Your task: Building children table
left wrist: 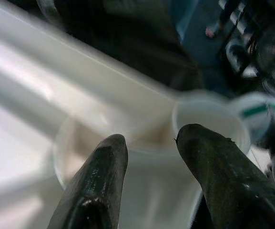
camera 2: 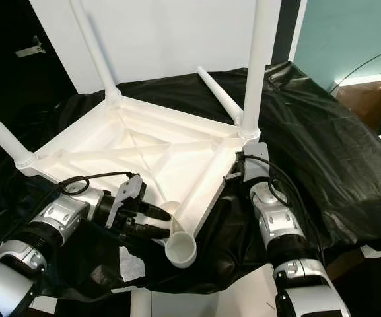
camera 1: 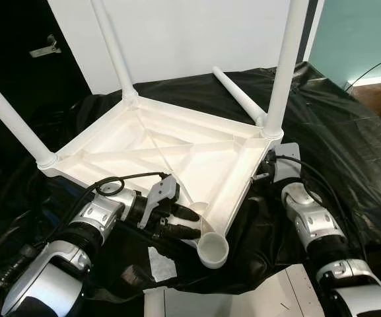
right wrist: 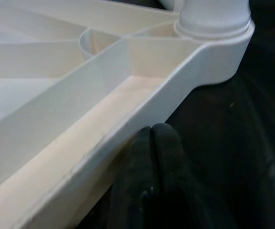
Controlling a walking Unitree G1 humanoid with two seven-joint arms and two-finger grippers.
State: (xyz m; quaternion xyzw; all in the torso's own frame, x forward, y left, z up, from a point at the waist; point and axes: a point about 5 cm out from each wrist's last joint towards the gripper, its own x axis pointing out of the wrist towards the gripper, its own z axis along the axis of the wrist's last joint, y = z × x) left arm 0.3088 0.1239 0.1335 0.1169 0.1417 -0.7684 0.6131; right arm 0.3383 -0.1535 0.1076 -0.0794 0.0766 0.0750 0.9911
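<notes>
White plastic table lying upside down on a black sheet, three legs fitted upright; a fourth, loose leg lies on the sheet just behind the table. The table's near corner socket is empty, open sheet around it. Left end effector, fingers slightly parted, holding nothing, tips beside that socket. Right end effector, fingers pressed together, empty, tucked against the table's right edge below a fitted leg.

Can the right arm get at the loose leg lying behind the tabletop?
Probably not from here. The loose leg lies beyond the upturned tabletop, behind an upright fitted leg. The right gripper is low against the tabletop's near edge, fingers together.
</notes>
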